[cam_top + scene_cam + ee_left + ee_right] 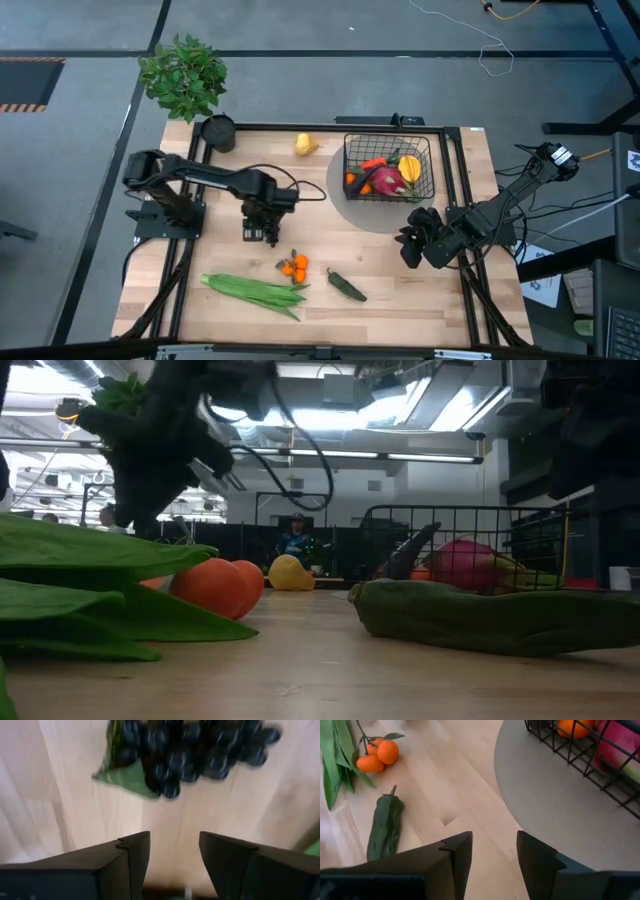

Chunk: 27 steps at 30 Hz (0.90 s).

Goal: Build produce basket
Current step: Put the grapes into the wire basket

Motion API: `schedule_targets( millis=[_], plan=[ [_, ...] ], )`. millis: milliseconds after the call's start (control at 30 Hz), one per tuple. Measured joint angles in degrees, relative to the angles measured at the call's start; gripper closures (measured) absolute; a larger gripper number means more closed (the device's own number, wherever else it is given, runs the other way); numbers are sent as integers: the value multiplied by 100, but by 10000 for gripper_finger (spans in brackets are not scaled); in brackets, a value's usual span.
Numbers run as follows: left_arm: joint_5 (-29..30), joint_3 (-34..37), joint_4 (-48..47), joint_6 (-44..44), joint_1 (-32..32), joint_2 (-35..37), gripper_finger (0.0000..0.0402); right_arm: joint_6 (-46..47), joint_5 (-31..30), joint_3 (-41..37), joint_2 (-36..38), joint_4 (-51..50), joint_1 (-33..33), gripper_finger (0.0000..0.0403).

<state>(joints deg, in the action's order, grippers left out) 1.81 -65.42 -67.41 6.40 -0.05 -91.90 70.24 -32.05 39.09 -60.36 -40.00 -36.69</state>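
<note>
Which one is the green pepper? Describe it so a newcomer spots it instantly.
Start at the black wire basket on the wooden table, then move toward the near edge. The green pepper lies alone there: short, dark, glossy, unlike the long green-husked corn and orange cluster beside it.

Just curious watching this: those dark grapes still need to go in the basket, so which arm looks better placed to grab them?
Probably the left. Its claw hangs open directly over the grapes, while the right claw waits open beside the basket.

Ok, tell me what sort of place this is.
Probably a robotics lab: a wooden table on a bare grey floor, loose cables trailing across it, strip ceiling lights and a person standing behind.
</note>
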Motion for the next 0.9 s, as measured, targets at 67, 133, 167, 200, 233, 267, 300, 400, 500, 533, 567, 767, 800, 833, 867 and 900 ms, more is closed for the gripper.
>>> schedule_targets(
  millis=[67, 133, 167, 200, 233, 267, 300, 400, 500, 533, 567, 767, 800, 833, 867, 900],
  plan=[
    [-1, 270, 456, 61, 2, 344, 243, 0, -1, 0, -2, -2, 0, 260],
    [-4, 500, 1044, 56, 2, 574, 243, -9, -52, 0, -2, -3, 0, 260],
    [-1, 609, 1347, 59, 4, 664, 243, -20, -121, 0, -2, -3, 0, 260],
    [-3, 677, 1566, 59, 3, 740, 243, -20, -187, 0, -2, -7, 0, 260],
    [-3, 724, 1788, 57, 2, 802, 243, -22, -237, 0, -2, -12, 0, 260],
    [-3, 761, 2021, 59, 2, 835, 243, -23, -270, 0, -2, -11, 0, 260],
    [-3, 796, 2150, 59, 2, 852, 243, -23, -281, 0, -2, -10, 2, 260],
    [-1, 884, 2300, 57, 2, 861, 243, -20, -285, 0, -2, -12, 2, 260],
    [-1, 974, 2370, 56, 2, 861, 243, -22, -285, 0, -2, -14, 2, 260],
    [-1, 1021, 2358, 60, 2, 859, 243, -20, -287, 0, -2, -14, 2, 260],
    [-1, 1066, 2356, 68, 2, 859, 243, -20, -289, 0, -2, -14, 2, 260],
    [54, 1392, 2706, 258, 0, 861, 243, -27, -295, 0, -2, -17, 2, 260],
    [63, 1436, 2754, 331, 2, 861, 243, -30, -297, 0, -2, -17, 2, 260],
    [63, 1463, 2779, 396, 2, 861, 243, -31, -297, 0, -2, -19, 2, 260],
    [63, 1483, 2780, 435, 2, 861, 243, -31, -297, 0, -2, -19, 2, 260],
    [64, 1501, 2781, 505, 2, 861, 243, -35, -298, 0, -2, -17, 2, 260]
  ],
)
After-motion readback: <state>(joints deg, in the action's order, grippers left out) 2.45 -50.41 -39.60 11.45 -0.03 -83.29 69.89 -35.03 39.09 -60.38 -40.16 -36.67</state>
